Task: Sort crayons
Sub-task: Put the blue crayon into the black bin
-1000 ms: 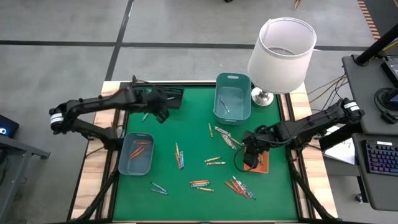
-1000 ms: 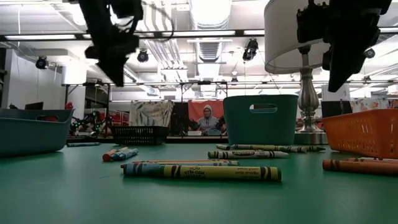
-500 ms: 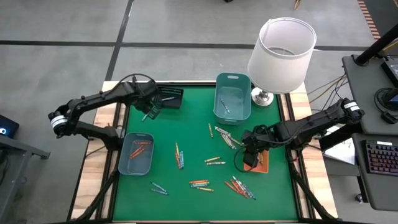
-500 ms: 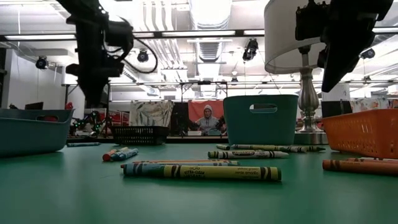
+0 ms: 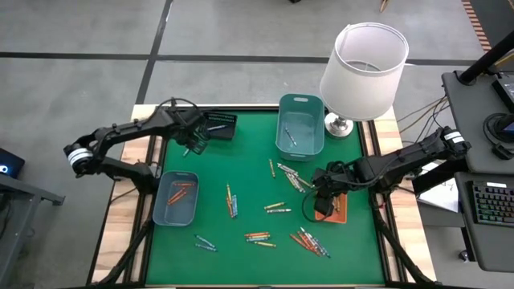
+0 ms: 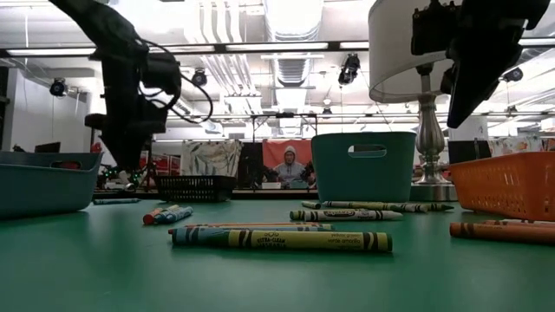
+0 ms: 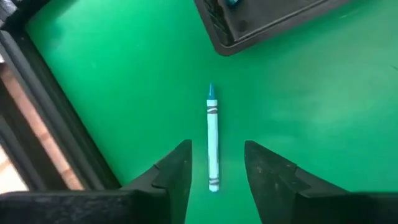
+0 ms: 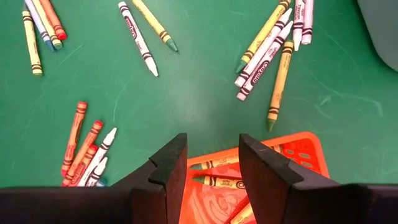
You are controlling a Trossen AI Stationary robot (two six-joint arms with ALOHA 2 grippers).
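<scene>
- Green felt covers the bench (image 5: pixel 257 172), which has pale wooden edges and stands on a grey floor; a lamp with a white shade (image 5: pixel 364 71) sits at its far right corner.
- Across the room in the low view, a person (image 6: pixel 289 167) sits before a red backdrop under ceiling lights.
- Left pincer (image 7: pixel 213 163) hangs above the far left of the bench, its fingers apart and empty.
- A blue crayon (image 7: pixel 212 139) lies flat on the felt just below that pincer, in line with the gap between the fingers, near a black tray (image 5: pixel 218 126).
- Right pincer (image 8: pixel 211 163) hovers over an orange basket (image 8: pixel 261 186) at the bench's right side, fingers apart and holding nothing.
- Inside the orange basket lie a few crayons; one wrapper there carries print too small to read.
- Loose crayons (image 5: pixel 281 207) are scattered over the middle of the felt in small clusters: orange, red, white, yellow and blue.
- One cluster of white and yellow crayons (image 8: pixel 273 38) lies beyond the basket; several bear a maker's name on the paper, but the letters cannot be made out with certainty.
- A teal bin (image 5: pixel 300 125) at the far middle holds one crayon.
- A grey-blue tray (image 5: pixel 177 198) on the near left holds a few red-orange crayons.
</scene>
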